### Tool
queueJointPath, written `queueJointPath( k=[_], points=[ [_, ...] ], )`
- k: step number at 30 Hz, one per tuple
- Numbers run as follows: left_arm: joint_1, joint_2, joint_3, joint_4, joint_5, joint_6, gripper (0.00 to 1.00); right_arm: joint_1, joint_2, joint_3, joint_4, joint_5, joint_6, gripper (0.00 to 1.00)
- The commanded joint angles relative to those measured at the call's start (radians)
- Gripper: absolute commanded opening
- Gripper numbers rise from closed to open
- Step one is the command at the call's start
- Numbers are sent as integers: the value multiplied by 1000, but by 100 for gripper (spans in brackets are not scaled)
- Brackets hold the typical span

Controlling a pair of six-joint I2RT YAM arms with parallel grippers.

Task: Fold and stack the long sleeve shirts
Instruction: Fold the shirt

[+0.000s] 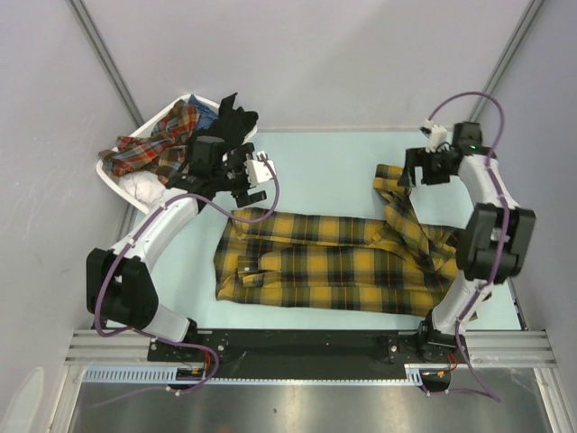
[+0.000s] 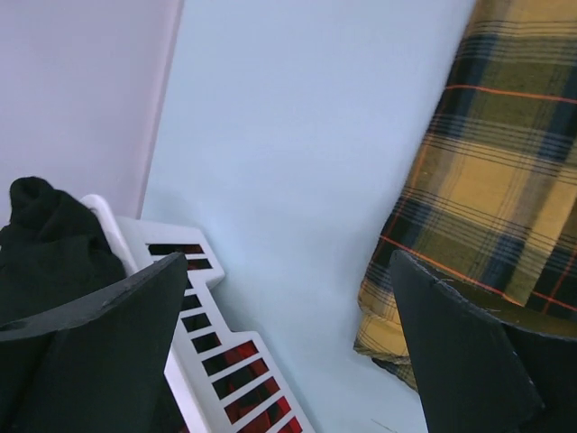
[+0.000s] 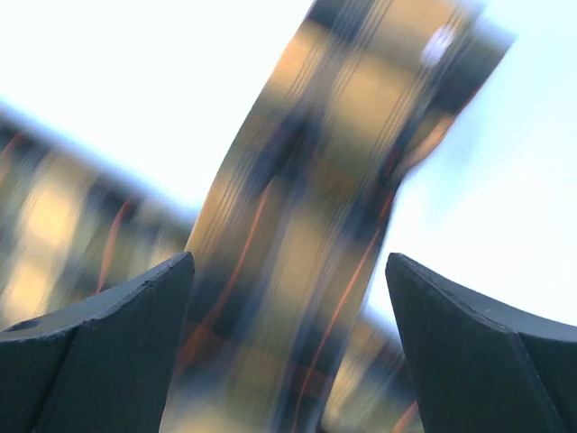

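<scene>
STEP: folding; mustard-yellow and black plaid cloth shirt (image 1: 334,262) lies spread on the pale tabletop (image 1: 325,167) | PINCERS: my left pincer (image 2: 288,260) and right pincer (image 3: 288,257) gape, empty | NEXT: I judge the far-pointing sleeve (image 1: 395,194) needs grasping and folding inward.

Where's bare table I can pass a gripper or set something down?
Widest bare patch: far table between the left gripper and right gripper, beyond the yellow plaid shirt. A narrower strip lies left of the shirt. Crowded: the basket corner and the sleeve on the right.
</scene>
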Motion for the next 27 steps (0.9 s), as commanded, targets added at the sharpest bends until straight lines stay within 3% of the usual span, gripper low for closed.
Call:
queueJointPath(
  k=[1, 5, 10, 16, 21, 24, 25, 27],
  points=[
    [-6, -6, -7, 109, -65, -122, 99, 132, 169, 216, 190, 321, 184, 93],
    [-6, -4, -45, 126, -86, -139, 100, 198, 399, 409, 164, 525, 181, 87],
    [-4, 13, -72, 150, -131, -135, 99, 241, 582, 664, 43, 558, 192, 85],
    [-4, 68, -43, 156, -169, -144, 99, 264, 682, 713, 3, 535, 212, 78],
    [-4, 103, -3, 152, -195, -165, 99, 273, 685, 637, -1, 520, 229, 73],
    [-4, 108, 19, 158, -195, -175, 99, 271, 686, 595, 2, 507, 230, 52],
    [-4, 111, 28, 160, -195, -179, 99, 271, 688, 592, 2, 506, 230, 31],
    [-4, 117, 42, 161, -198, -195, 99, 267, 688, 596, -6, 483, 215, 0]
  ],
)
